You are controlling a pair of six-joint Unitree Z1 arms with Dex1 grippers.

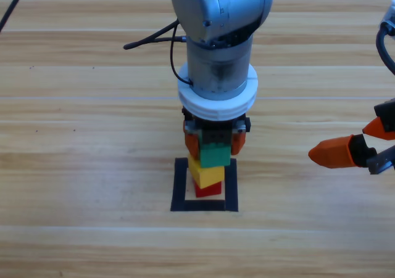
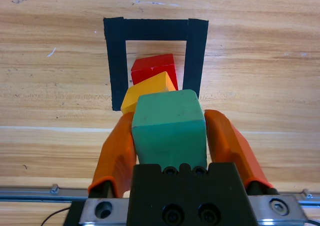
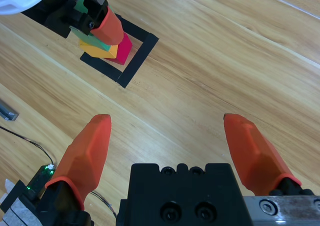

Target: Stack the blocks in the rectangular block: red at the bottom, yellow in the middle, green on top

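Gripping the green cube (image 2: 170, 128) from both sides, the left hand (image 1: 215, 143) had its two orange jaws clamped against the cube's flanks, as the left wrist view showed close up: the teal-green face filled the space between them, just beyond the hand's black body. Directly past the green cube in that view came the yellow cube (image 2: 147, 90), turned a little so that one corner pointed off to the side, and beyond it the red cube (image 2: 154, 68), both lying within the rectangular block (image 2: 115, 60), the outline of black tape on the wooden tabletop (image 2: 260, 55). From above, the three formed a column inside the tape square (image 1: 181, 188): red (image 1: 208, 190) lowest on the tabletop (image 1: 80, 167), yellow (image 1: 205, 174) resting on it, and green (image 1: 215, 155) uppermost, held between the jaws of the left hand, whose grey arm came down from the top edge over the stack. Whether the green cube sat fully on the yellow one or hung just above it could not be told. Farther off, well apart from the stack toward the right edge, the right hand (image 1: 361, 153) waited above bare wood, its jaws spread wide with nothing between them; its own wrist view looked across the tabletop toward the tape outline (image 3: 131, 68) and the stack, with the left hand (image 3: 95, 23) over it.
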